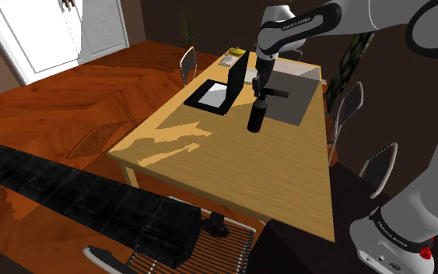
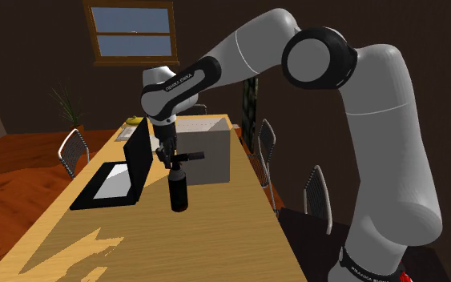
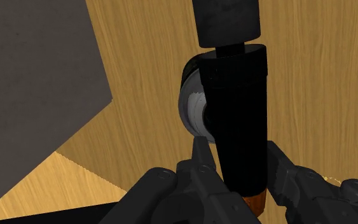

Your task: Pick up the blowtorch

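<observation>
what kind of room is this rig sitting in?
Probably a home dining room: a long wooden table with chairs around it, an open laptop on it, and a window and plant behind.

over the table [image 1: 225,179], the blowtorch [image 1: 257,115] stood upright just below the gripper [image 1: 261,87], between the laptop [image 1: 225,89] on the shoulder view's left and the box [image 1: 296,97] on its right. chairs [image 1: 349,109] lined the table's right side.
</observation>
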`<state>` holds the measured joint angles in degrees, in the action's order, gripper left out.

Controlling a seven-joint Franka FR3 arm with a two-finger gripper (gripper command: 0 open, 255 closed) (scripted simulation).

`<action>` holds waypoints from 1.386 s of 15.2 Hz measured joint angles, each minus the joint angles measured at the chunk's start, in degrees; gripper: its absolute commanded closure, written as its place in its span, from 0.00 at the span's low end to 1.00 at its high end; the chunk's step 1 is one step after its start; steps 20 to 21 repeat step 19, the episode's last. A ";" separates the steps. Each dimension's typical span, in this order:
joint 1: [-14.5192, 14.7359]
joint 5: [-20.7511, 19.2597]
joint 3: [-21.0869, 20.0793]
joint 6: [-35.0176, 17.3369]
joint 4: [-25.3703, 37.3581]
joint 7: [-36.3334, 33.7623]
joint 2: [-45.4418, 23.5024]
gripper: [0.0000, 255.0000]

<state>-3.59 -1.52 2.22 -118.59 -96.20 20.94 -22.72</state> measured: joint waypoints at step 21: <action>0.02 0.00 0.04 9.74 6.52 0.28 3.07 1.00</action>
